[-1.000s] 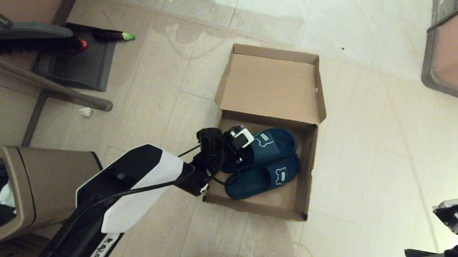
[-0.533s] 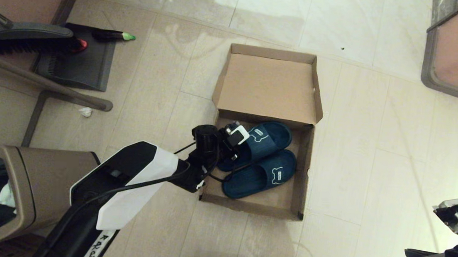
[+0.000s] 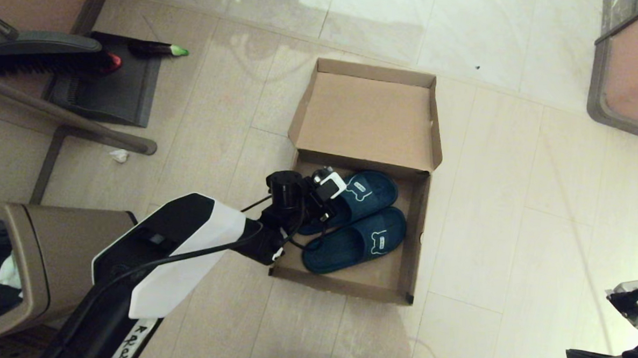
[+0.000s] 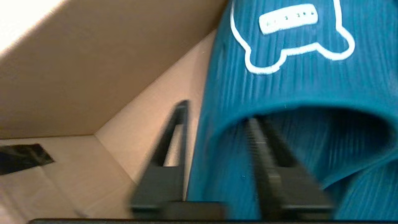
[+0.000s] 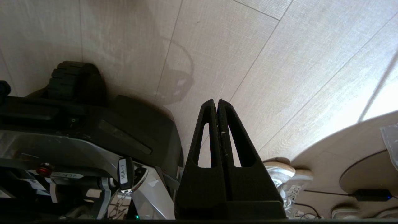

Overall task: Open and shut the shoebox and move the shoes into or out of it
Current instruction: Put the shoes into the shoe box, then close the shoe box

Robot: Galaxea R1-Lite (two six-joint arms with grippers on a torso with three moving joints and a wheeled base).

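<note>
The shoebox [image 3: 415, 231] lies open on the tiled floor, its lid [image 3: 370, 119] folded back flat. Both shoes rest inside side by side, the far one [image 3: 369, 192] and the near one [image 3: 356, 244]. My left gripper [image 3: 333, 200] reaches into the box's left side at the far shoe. In the left wrist view the left gripper [image 4: 217, 112] is open and straddles the side of the shoe's strap [image 4: 279, 74]: one finger outside, one under the strap. My right gripper [image 3: 635, 307] is parked low on the right, shut and empty [image 5: 217, 101].
A brown trash bin [image 3: 51, 264] stands beside my left arm. A broom [image 3: 39, 54], dustpan [image 3: 113, 92] and a metal leg [image 3: 68, 117] lie at the far left, with a paper scrap [image 3: 119, 156]. Furniture [image 3: 630, 74] fills the far right corner.
The shoebox with both shoes has slid a little to the left across the floor, and my left arm has moved left with it. The right arm kept still.
</note>
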